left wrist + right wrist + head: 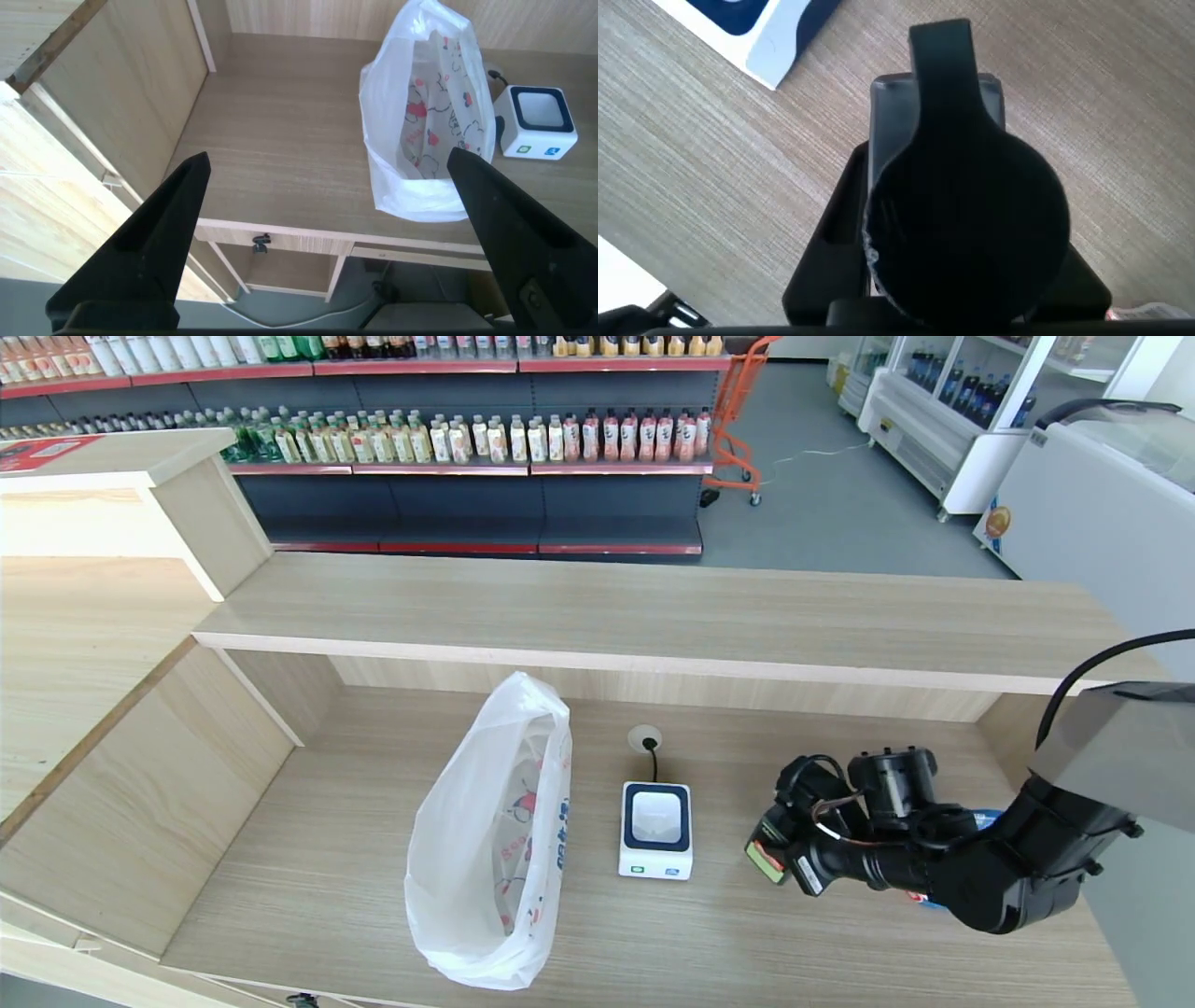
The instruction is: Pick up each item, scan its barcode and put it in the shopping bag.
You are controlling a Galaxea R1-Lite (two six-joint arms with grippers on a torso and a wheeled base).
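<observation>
wooden counter (653, 616) | bottle shelves (467, 439) behind it | orange cart (734, 450) | white chest freezer (1092, 513) far right

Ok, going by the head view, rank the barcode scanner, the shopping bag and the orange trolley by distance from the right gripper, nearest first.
From the right gripper:
1. barcode scanner, on the counter just to its left.
2. shopping bag, further left, beyond the scanner.
3. orange trolley, far off on the shop floor, by the drinks shelves.
</observation>
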